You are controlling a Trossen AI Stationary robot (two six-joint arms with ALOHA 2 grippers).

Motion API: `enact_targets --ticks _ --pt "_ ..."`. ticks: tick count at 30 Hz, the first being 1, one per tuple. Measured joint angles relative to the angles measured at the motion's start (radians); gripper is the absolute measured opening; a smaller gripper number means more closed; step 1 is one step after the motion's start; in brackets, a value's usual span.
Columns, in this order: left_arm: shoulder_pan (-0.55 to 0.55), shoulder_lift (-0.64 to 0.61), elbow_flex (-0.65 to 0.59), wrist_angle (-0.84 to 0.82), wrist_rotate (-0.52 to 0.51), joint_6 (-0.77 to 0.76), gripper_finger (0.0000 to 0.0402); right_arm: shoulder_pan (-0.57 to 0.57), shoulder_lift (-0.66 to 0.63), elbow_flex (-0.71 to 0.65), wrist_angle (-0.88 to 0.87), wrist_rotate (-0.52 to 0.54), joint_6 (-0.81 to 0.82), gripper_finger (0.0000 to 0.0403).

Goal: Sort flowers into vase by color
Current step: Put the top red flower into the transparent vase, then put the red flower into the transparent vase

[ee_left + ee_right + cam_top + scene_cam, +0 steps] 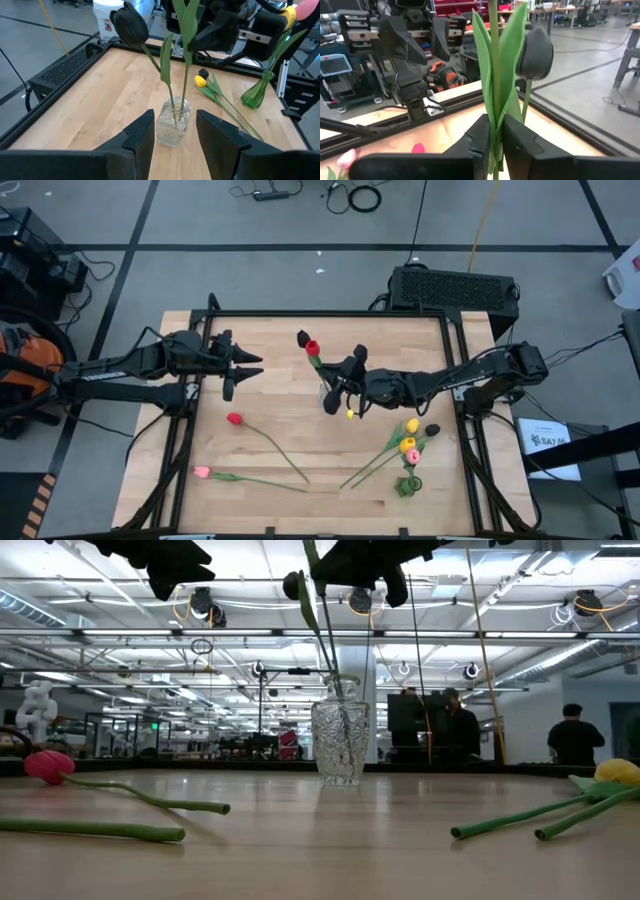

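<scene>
A clear glass vase (pixel 173 122) stands mid-table, also in the low view (pixel 340 745). A black tulip (pixel 130 27) stands in it by its stem. A red tulip (pixel 312 348) stands beside the black one, its stem running down into the vase. My right gripper (pixel 495 142) is just above the vase, reaching in from the right, and is shut on that stem (pixel 335 392). My left gripper (pixel 172 145) hangs open left of the vase (pixel 250 365) with nothing between its fingers. My right gripper pinches the red tulip's stem and the leaves wrapped around it (pixel 493 100) between its two fingers, above the vase's mouth. The fingers come nearly level from the table's right side and lie across the upright stem. The stem's lower end stands in the vase.
A green vase (pixel 408 480) at the near right holds a yellow and a pink tulip (pixel 410 447). Beside it a yellow tulip (pixel 201 81) and a black one (pixel 432 430) lie on the table. A red tulip (pixel 234 419) and a pink one (pixel 201 472) lie near left.
</scene>
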Motion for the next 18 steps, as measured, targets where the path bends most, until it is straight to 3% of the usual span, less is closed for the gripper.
enact_targets --ticks 12,18 --pt "0.0 0.0 0.0 0.0 0.0 -0.001 0.0153 0.0 -0.032 0.0 -0.152 -0.001 0.104 0.0117" --pt "0.0 0.003 0.001 0.003 -0.007 -0.053 0.0153 0.0 -0.131 0.0 -0.315 -0.01 0.115 0.0161"
